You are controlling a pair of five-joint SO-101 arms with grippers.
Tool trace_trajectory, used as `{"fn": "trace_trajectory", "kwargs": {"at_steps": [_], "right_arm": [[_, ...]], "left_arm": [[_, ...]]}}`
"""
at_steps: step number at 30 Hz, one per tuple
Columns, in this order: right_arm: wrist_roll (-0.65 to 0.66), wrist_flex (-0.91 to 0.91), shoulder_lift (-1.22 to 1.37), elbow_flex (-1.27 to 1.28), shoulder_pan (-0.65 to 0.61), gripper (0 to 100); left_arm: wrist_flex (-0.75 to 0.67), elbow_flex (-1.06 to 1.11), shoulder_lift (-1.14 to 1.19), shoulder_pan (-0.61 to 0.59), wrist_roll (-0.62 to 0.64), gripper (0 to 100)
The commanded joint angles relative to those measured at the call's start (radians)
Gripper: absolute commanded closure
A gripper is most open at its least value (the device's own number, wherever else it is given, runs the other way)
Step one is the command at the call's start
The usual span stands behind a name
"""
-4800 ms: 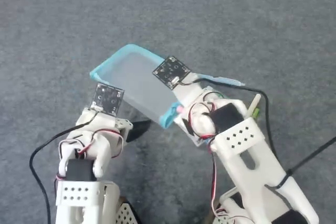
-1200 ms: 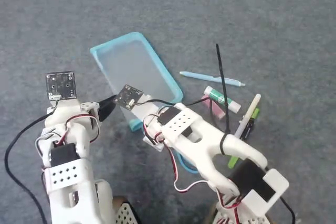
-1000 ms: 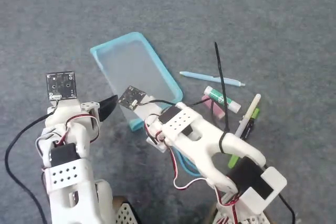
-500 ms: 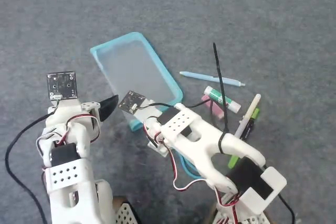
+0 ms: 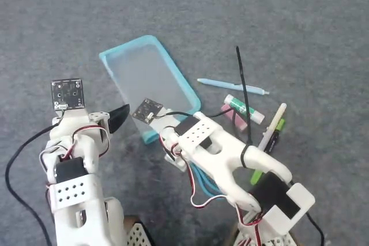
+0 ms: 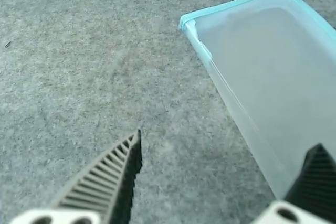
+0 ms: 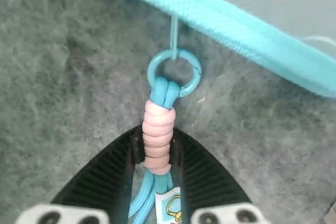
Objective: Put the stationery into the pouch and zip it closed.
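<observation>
My right gripper pinches the pink-wrapped turquoise zip-pull cord, presumably to slide open the translucent turquoise-edged pouch; my left gripper hovers agape, empty, beside it.

In the high view, the pouch lies upper centre, with the pen and glue stick to its right. The right gripper sits at its lower corner on the zip cord, the left gripper just left.

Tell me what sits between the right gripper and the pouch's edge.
In the right wrist view, the right gripper pinches a pink bead; a teal ring and thin link join it to the pouch's edge.
</observation>
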Motion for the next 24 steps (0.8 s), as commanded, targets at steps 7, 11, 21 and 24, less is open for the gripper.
{"fn": "trace_trajectory", "kwargs": {"at_steps": [7,11,21,24], "right_arm": [[-0.014,0.027,-0.406,0.046,0.127,99.3],[-0.021,-0.073,-0.630,0.199,0.136,99.3],[-0.046,-0.047,-0.905,0.287,0.128,99.3],[-0.046,-0.030,-0.926,0.288,0.087,99.3]], "left_arm": [[0.100,-0.058,-0.005,0.091,-0.077,56],[0.189,-0.070,-0.069,0.155,-0.107,56],[0.404,0.039,-0.551,0.318,-0.143,56],[0.434,0.074,-0.655,0.324,-0.143,56]]}}
